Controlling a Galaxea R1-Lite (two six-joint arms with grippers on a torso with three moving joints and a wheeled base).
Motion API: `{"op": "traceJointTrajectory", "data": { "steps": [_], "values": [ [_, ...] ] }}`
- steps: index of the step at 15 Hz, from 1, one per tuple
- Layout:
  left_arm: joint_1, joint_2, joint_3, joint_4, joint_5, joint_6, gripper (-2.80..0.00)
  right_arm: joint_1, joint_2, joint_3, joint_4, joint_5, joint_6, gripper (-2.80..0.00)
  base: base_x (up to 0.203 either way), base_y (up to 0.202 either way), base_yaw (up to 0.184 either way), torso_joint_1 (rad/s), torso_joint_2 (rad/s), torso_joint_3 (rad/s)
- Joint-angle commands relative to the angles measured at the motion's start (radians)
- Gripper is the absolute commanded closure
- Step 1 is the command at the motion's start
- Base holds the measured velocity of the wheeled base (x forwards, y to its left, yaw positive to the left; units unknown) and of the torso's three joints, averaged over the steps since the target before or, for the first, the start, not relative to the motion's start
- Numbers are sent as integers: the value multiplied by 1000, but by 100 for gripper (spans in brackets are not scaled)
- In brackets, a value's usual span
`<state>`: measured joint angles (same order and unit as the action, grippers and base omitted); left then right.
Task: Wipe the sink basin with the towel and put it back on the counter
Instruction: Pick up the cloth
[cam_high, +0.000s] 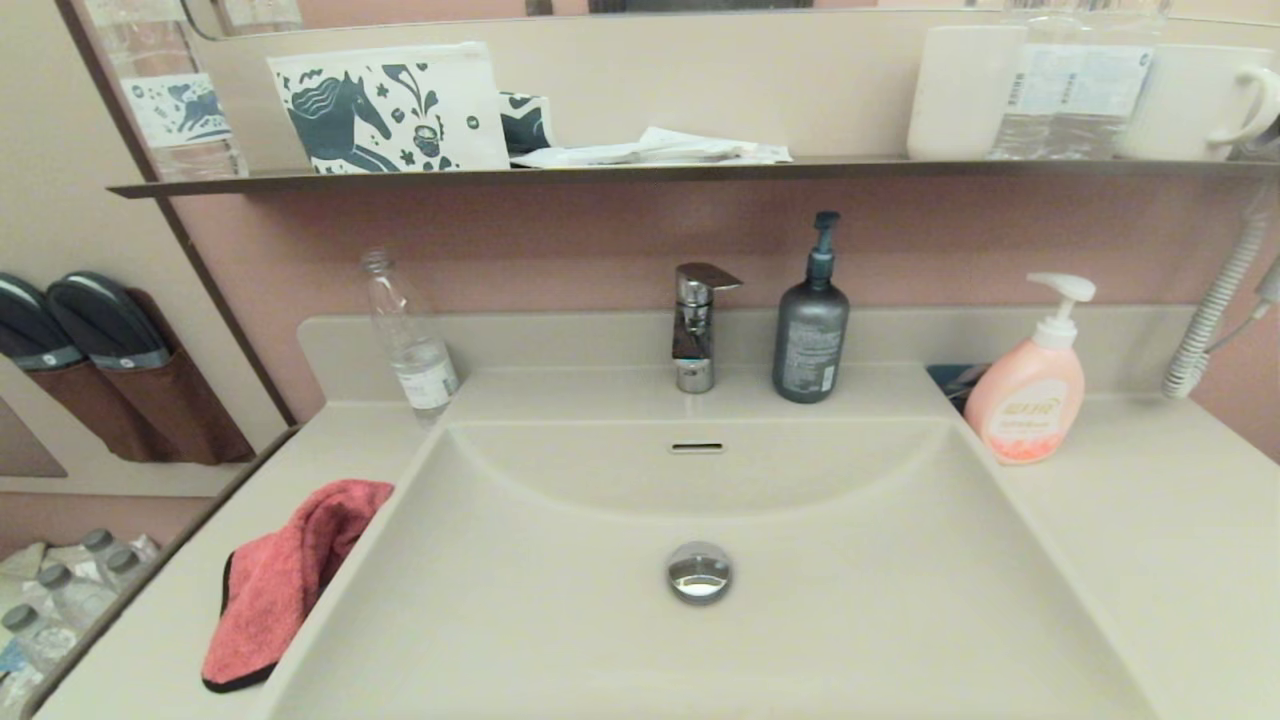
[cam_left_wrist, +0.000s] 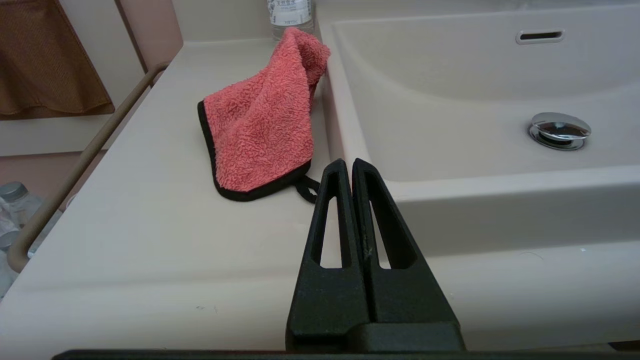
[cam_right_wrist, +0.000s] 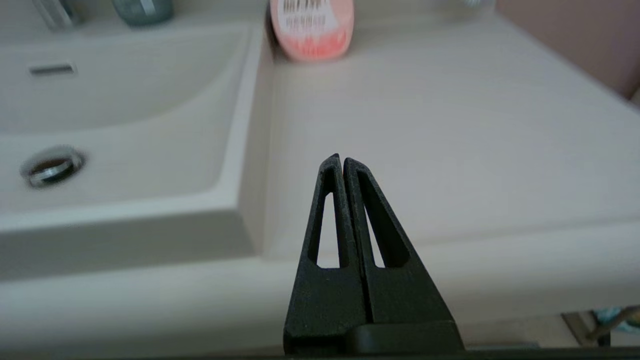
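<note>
Item: coral-red fuzzy towel with black trim (cam_high: 290, 585), lying crumpled on the smooth beige counter (cam_high: 1150, 530) left of the wide cream sink basin (cam_high: 560, 640), touching its rim. Likely light, soft, limp; best pinched at the raised fold. Left gripper (cam_left_wrist: 348, 167) and right gripper (cam_right_wrist: 340, 162) hover nearby, fingers pressed together, empty.

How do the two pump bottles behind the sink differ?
The grey bottle is dark, slim and cylindrical with a dark pump; the pink soap bottle is wider and rounder with a white pump. The grey one stands beside the faucet, the pink one on the right counter. Both are upright.
</note>
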<state>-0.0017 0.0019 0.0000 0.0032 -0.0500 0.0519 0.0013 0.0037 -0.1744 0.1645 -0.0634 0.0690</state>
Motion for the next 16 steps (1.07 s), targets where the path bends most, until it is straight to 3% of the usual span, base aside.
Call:
{"op": "traceJointTrajectory", "data": {
  "steps": [1,16],
  "values": [
    [0,0,0,0,-1,0,0,0,-4,47,-5,2,3,0,0,0,0,0,0,0],
    [0,0,0,0,-1,0,0,0,-4,145,-129,26,-69,0,0,0,0,0,0,0]
  ]
}}
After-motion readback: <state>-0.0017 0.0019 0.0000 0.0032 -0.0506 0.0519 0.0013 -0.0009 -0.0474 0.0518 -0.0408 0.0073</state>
